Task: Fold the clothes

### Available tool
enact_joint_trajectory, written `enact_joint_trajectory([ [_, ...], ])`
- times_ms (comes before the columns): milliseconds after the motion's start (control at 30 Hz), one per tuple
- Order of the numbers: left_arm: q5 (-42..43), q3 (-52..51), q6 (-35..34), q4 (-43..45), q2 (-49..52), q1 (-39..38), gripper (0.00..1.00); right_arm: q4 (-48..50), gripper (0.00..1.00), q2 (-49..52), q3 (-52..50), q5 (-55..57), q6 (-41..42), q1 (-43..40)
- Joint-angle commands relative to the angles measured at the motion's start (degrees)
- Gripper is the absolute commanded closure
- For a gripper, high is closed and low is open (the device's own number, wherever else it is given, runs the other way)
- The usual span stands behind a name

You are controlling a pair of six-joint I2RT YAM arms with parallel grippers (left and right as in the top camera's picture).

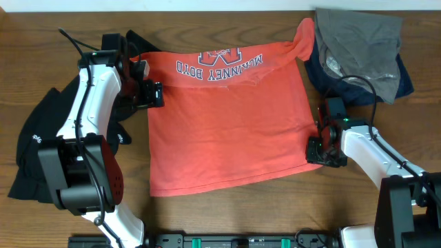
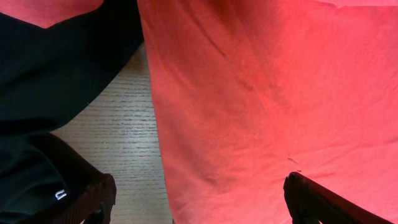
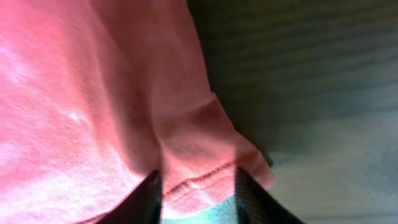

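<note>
The orange-red T-shirt (image 1: 227, 124) lies spread flat on the table, its white-and-navy lettering at the far edge. My left gripper (image 1: 153, 93) is open at the shirt's left edge; in the left wrist view (image 2: 199, 185) its fingers straddle that edge, with red cloth (image 2: 261, 93) and bare wood between them. My right gripper (image 1: 318, 148) is at the shirt's near right corner. In the right wrist view (image 3: 198, 183) its fingers are closing on the puckered hem (image 3: 93, 93). The black top (image 1: 41, 138) with a small white logo lies crumpled at the left, under my left arm, and shows in the left wrist view (image 2: 56, 56).
A grey garment (image 1: 358, 41) lies on a dark navy one (image 1: 406, 83) at the far right corner, touching the shirt's far right sleeve. Brown wooden table (image 1: 220, 220) shows along the near edge and between the shirt and the black top.
</note>
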Motion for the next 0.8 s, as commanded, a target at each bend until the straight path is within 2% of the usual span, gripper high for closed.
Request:
enact_joint_trajectory([
  [0, 0.5, -0.2, -0.3, 0.1, 0.0, 0.2, 0.12, 0.9, 0.83, 0.1, -1.1, -1.8, 0.4, 1.8],
  [33, 0.5, -0.2, -0.3, 0.2, 0.0, 0.2, 0.12, 1.4, 0.93, 0.1, -1.5, -2.2, 0.4, 2.3],
  [67, 0.5, -0.2, -0.3, 0.3, 0.0, 0.2, 0.12, 2.0, 0.99, 0.1, -2.0, -2.4, 0.4, 3.1],
  [400, 0.6, -0.2, -0.3, 0.3, 0.0, 1.9, 0.12, 4.2, 0.99, 0.1, -1.9, -2.6, 0.2, 9.1],
  [533, 0.5, -0.2, -0.3, 0.1, 0.0, 2.8, 0.12, 5.4, 0.99, 0.1, -1.9, -4.2, -2.2, 10.6],
  [633, 0.5, -0.2, -0.3, 0.3, 0.0, 3.4, 0.12, 8.1, 0.99, 0.1, -1.6, -8.5, -4.5, 14.5],
  [767, 0.5, -0.2, -0.3, 0.8, 0.0, 4.4, 0.12, 7.5, 0.99, 1.8, 2.4, -8.3, -6.1, 22.1],
])
